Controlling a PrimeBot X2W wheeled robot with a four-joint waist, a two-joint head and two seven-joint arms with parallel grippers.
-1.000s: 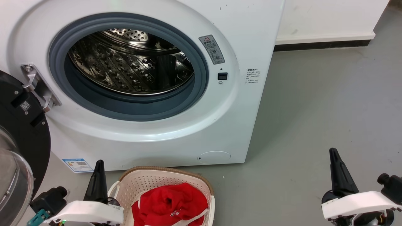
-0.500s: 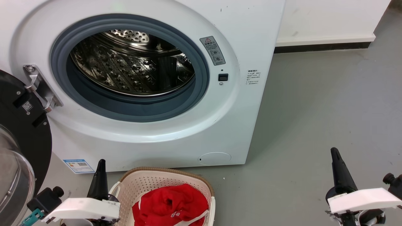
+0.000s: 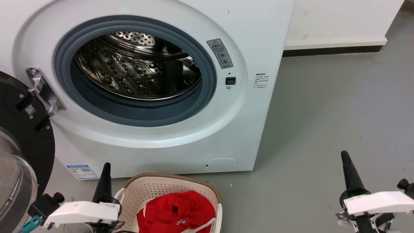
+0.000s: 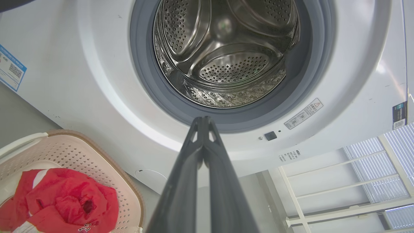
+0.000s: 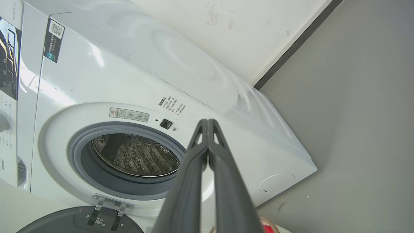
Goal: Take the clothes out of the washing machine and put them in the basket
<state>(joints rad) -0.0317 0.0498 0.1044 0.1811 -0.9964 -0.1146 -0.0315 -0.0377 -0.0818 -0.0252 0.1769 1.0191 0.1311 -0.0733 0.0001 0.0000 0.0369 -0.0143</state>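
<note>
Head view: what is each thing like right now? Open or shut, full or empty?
washing machine: porthole uncovered.
door: swung open at the left.
drum: no clothes visible inside.
basket: on the floor, holding laundry.
clothes: red, crumpled in the basket.
left end effector: shut, holding nothing.
right end effector: shut, holding nothing.

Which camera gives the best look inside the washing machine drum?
The left wrist view: it looks straight into the drum, showing its back wall and ribs. The head view looks down into it at an angle, catching mostly the lower wall. The right wrist view catches a small slanted slice.
</note>
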